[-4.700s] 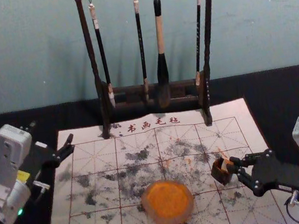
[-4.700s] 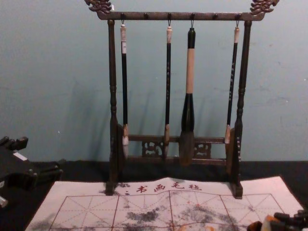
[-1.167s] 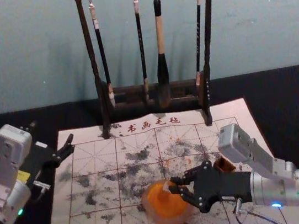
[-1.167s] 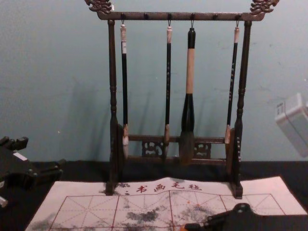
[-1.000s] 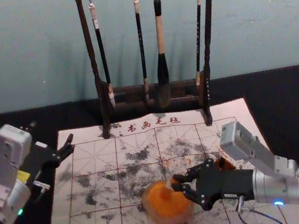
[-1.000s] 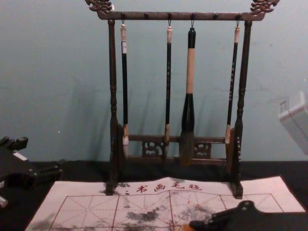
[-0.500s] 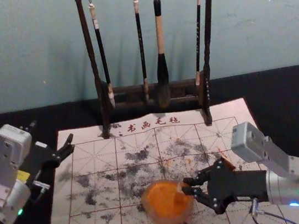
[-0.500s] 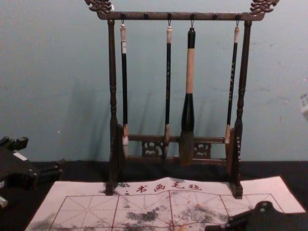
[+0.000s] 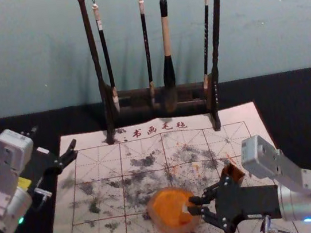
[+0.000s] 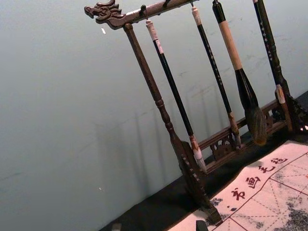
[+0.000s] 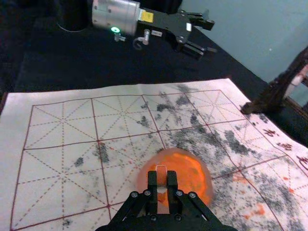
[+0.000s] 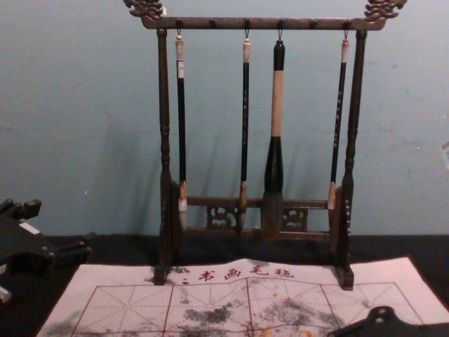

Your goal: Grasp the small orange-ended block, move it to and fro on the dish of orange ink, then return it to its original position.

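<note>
The small block [image 9: 185, 209] has shifted nearer the robot over the orange ink [image 9: 166, 202], close to the right side of the dish [image 9: 158, 223]; the to-and-fro seems under way (contact is hard to confirm). The right hand [image 9: 193, 205] pinches it snugly. Farther right, the brown box [image 9: 232, 173] is probably its return spot. The left hand [image 9: 74, 150] is parked wide at left.

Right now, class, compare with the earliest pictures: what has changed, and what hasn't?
The right end effector has carried the block from the brown box leftward and nearer the robot, to the right part of the orange dish. The left end effector, dish and hanging brushes stayed put.
</note>
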Motion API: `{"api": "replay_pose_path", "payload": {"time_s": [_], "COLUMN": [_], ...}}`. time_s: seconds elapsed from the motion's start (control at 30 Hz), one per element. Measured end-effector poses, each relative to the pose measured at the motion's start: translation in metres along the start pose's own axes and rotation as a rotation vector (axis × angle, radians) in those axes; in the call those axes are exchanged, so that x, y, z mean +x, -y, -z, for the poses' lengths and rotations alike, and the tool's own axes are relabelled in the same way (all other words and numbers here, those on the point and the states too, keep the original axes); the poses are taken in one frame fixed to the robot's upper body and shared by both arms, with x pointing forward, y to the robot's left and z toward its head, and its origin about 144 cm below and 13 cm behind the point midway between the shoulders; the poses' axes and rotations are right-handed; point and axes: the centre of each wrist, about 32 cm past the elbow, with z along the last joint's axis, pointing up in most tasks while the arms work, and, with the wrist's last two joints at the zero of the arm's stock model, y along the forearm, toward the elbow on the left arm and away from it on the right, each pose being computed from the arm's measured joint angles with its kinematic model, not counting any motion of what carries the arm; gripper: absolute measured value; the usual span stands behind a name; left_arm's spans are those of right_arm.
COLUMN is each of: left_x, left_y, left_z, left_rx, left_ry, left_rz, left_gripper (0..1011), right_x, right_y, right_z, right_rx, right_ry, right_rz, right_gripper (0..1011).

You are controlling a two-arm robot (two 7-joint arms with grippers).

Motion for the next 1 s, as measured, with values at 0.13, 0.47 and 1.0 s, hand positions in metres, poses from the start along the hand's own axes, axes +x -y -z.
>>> {"api": "replay_pose_path", "payload": {"time_s": [0.13,0.47,1.0], "left_x": [0.000,0.000,0.000], "left_y": [0.000,0.000,0.000], "left_z": [0.000,0.000,0.000], "left_rx": [0.000,0.000,0.000], "left_ry": [0.000,0.000,0.000], "left_rz": [0.000,0.000,0.000], "left_gripper": [1001,1001,1001], "right_x": [-0.001,-0.002,0.005], "right_y": [-0.002,-0.011,-0.025], "right_z": [-0.002,-0.007,-0.009], "right_rx": [0.004,0.006,-0.006], "right_ry": [0.006,0.025,0.036], "right_rz": [-0.015,-0.048,-0.049], "right_gripper": [80,80,80]}}
